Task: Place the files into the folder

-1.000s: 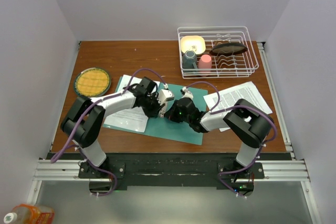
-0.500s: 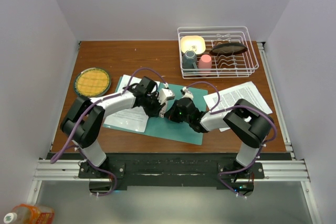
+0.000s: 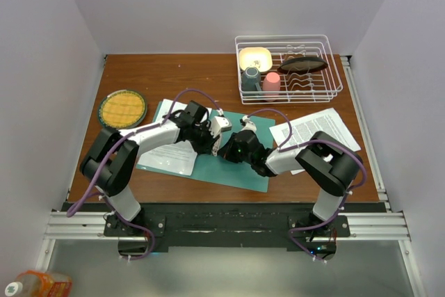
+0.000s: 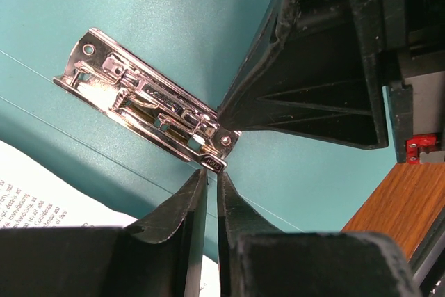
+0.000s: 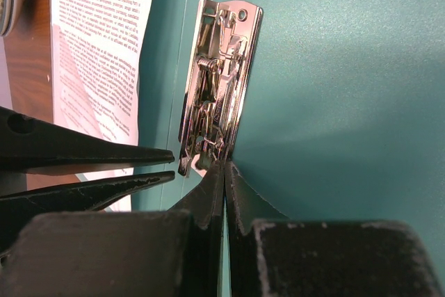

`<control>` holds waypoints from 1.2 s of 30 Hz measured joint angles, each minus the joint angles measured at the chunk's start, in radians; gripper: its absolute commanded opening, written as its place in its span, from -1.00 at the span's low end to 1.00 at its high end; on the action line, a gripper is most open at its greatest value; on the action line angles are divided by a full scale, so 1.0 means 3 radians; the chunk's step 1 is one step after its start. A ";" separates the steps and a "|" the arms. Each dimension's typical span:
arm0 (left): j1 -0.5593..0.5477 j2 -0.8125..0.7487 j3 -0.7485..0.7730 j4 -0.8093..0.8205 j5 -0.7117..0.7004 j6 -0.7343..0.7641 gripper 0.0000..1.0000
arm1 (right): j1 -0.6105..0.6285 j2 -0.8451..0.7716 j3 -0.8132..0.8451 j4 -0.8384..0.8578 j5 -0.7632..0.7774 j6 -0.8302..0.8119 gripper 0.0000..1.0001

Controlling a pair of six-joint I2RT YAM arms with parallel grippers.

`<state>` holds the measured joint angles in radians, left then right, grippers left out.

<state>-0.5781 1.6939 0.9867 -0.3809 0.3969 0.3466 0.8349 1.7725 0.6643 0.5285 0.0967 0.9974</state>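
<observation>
The folder (image 3: 240,168) is laid open and flat on the table (image 3: 174,74), near its middle. One of the files (image 3: 167,158) is spread over the folder's left leaf, with its outer edge lying just inside the folder's edge. More printed sheets (image 3: 316,126) are set apart to the right, partly hidden under the right arm.

Both arms are bent inward, and the left gripper (image 3: 214,145) and the right gripper (image 3: 226,152) are brought tip to tip over the folder's crease. A shiny metal clip (image 4: 149,106) is fixed to the teal card there.

In the left wrist view, the left gripper (image 4: 212,182) is seen almost closed. Only a narrow slit is left between its fingers, and nothing is held in it. Its tips are placed just beside the near end of the clip. The right gripper's tip (image 4: 224,110) is pressed against the clip's edge from the other side.

In the right wrist view, the right gripper (image 5: 222,168) is closed finger against finger, and its tip is set at the lower end of the clip (image 5: 219,81). The printed sheet (image 5: 97,33) is seen just left of the clip.

A wire dish rack (image 3: 281,37) holding cups is stood at the far right of the table. A round yellow mat (image 3: 122,108) is laid at the far left.
</observation>
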 measured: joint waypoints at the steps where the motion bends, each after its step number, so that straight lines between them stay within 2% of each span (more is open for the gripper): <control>1: 0.0000 0.0000 0.0003 0.0001 0.0003 -0.0004 -0.70 | -0.0001 0.0000 -0.0004 0.0006 0.0000 0.0003 -1.00; 36: 0.0018 0.0142 0.0020 0.0153 0.0065 -0.0062 -0.75 | -0.0019 0.0043 -0.0010 0.0092 -0.0003 0.0051 -1.00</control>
<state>-0.5728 1.7367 0.9928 -0.3351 0.4164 0.3279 0.8291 1.7855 0.6613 0.5560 0.0959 1.0126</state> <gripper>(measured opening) 0.130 0.007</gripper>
